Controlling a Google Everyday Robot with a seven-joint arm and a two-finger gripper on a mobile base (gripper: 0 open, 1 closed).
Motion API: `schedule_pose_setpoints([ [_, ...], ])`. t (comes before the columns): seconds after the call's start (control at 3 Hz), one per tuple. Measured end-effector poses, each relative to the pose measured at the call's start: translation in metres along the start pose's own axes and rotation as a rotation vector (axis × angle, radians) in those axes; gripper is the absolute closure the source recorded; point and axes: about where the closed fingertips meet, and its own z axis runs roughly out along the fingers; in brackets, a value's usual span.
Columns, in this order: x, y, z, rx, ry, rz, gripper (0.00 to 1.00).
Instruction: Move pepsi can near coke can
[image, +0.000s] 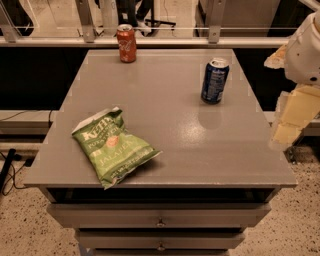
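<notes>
The pepsi can (215, 80) is dark blue with a silver top and stands upright on the right side of the grey table (165, 150). The coke can (126, 43) is red and stands upright at the table's far edge, left of centre. The two cans are well apart. My gripper (291, 120) hangs at the right edge of the view, beyond the table's right edge, to the right of and nearer than the pepsi can, touching nothing.
A green jalapeño chip bag (114, 146) lies flat on the front left of the table. Drawers (160, 216) sit under the table top. A metal rail (160, 41) runs behind the table. Cables (10, 170) lie on the floor at left.
</notes>
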Motion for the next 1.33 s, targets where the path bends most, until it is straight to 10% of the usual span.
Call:
schedule_pose_setpoints([
  [0.67, 0.013, -0.033, 0.020, 0.021, -0.015, 0.008, 0.00],
  [1.33, 0.017, -0.103, 0.095, -0.028, -0.258, 0.206, 0.00],
])
